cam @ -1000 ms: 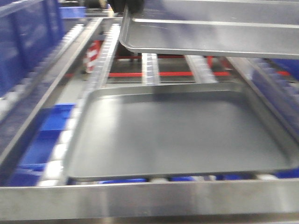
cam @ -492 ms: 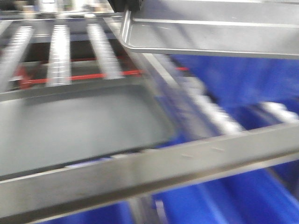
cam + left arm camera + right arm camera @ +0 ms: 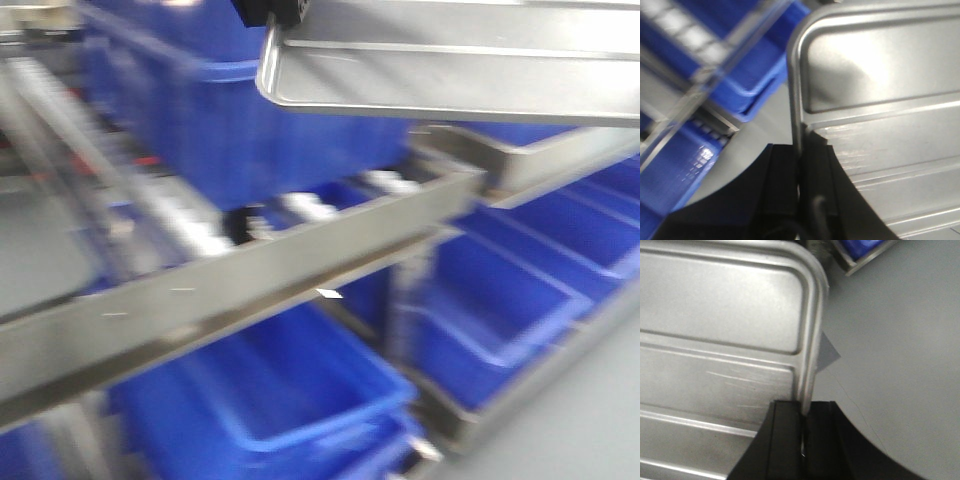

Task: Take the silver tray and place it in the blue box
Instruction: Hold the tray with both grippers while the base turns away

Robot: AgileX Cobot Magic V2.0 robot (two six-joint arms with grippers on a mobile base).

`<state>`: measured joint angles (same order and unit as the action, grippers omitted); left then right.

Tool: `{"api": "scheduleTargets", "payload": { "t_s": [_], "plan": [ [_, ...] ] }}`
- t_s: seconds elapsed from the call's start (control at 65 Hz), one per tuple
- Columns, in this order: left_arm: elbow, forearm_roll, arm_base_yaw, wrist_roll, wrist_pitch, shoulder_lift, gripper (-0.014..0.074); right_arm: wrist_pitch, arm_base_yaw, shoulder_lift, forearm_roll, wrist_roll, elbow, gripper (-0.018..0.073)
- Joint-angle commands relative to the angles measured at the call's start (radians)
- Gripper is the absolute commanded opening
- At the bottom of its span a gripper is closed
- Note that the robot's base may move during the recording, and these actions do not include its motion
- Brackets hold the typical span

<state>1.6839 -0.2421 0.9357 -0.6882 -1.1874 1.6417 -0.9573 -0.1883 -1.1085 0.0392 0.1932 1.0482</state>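
A steel rack rail [image 3: 230,290] is seen crossing the front view on a slant, badly blurred, with shallow blue plastic bins [image 3: 290,400] beneath it. Behind the rail, at upper left, the box [image 3: 200,130] is shown as a deep blue plastic mass; its ribs cannot be made out through the blur. The tray [image 3: 450,70] is held clear of the rack at the top of the front view, outside the box, its near rim passing in front of the box's upper part. Its long axis is laid left to right across that view and its base is kept roughly level. In the wrist views it is seen as bright, faintly scratched sheet metal [image 3: 880,100] with rounded corners, a raised rolled rim and long pressed ridges [image 3: 720,315] running away from each gripper toward the other end. The left gripper [image 3: 799,155] is closed to a thin slit, its black jaws pinching the rim of the tray's left end, one inside and one outside. The right gripper [image 3: 801,410] is likewise pressed onto the right end's rim, above plain grey floor [image 3: 890,340].
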Motion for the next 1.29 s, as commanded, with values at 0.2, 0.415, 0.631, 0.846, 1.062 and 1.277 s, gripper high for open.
{"api": "scheduleTargets", "payload": {
  "t_s": [0.2,0.415,0.631,0.846,1.062,1.277],
  "plan": [
    [0.019,-0.057,0.002,0.029,-0.112,-0.050,-0.0097,0.057,0.007,0.022,-0.058,-0.017,0.038,0.0057],
    [0.019,-0.057,0.002,0.029,-0.112,-0.050,-0.0097,0.057,0.007,0.022,-0.058,-0.017,0.038,0.0057],
    [0.019,-0.057,0.002,0.029,-0.112,-0.050,-0.0097,0.057,0.007,0.022,-0.058,-0.017,0.038,0.0057],
    [0.019,-0.057,0.002,0.029,-0.112,-0.050,-0.0097,0.057,0.007,0.022,-0.058,-0.017,0.038,0.0057],
    [0.019,-0.057,0.002,0.029,-0.112,-0.050,-0.0097,0.057,0.007,0.022,-0.058,-0.017,0.038,0.0057],
    [0.019,-0.057,0.002,0.029,-0.112,-0.050,-0.0097,0.057,0.007,0.022,-0.058,-0.017,0.038,0.0057]
  ]
}}
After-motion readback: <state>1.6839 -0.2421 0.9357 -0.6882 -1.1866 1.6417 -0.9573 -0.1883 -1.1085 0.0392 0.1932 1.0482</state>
